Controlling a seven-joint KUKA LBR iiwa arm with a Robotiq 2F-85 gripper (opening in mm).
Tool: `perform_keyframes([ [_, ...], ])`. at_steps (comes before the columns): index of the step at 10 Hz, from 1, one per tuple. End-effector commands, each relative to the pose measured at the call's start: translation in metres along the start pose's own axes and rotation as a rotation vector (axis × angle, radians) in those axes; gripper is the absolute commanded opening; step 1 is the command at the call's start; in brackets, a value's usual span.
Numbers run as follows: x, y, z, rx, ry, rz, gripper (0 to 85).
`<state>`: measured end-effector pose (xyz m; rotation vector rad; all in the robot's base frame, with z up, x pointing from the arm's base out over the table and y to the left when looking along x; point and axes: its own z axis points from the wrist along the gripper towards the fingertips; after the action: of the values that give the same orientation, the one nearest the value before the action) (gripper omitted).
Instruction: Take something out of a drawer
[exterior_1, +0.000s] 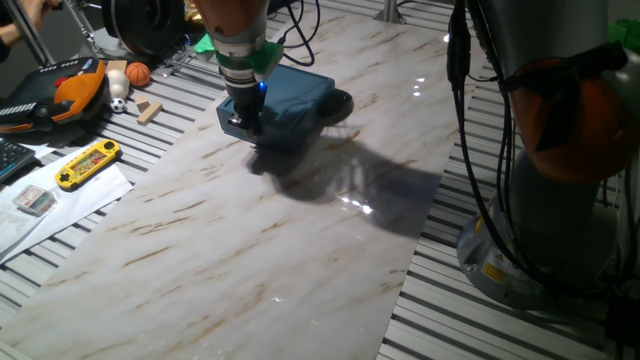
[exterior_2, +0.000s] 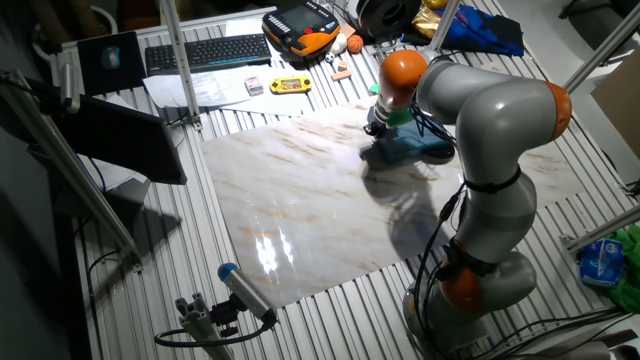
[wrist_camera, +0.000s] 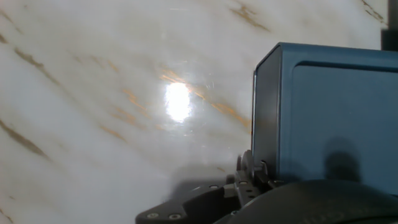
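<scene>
The small dark blue box stands on the marble board, also in the other fixed view and at the right of the hand view. My gripper is low at the box's near-left face, close against it. In the hand view only the finger bases show at the bottom, by the box's lower edge. The gripper is shut. The drawer does not show as pulled out, and its knob is hidden. The thin dark grey stick is out of view.
The marble board lies on a slatted table. A yellow handheld game lies on papers at the left, with an orange ball, a white ball and a wooden block behind it. The robot's base stands beside the board.
</scene>
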<state>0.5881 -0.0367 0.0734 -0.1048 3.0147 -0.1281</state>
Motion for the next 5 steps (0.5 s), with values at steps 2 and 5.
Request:
perform_keyframes([
  [2, 0.0000, -0.0002, -0.0006, -0.007, 0.009, -0.012, 0.0],
  [5, 0.0006, -0.0005, -0.0014, -0.013, 0.007, 0.000, 0.0],
])
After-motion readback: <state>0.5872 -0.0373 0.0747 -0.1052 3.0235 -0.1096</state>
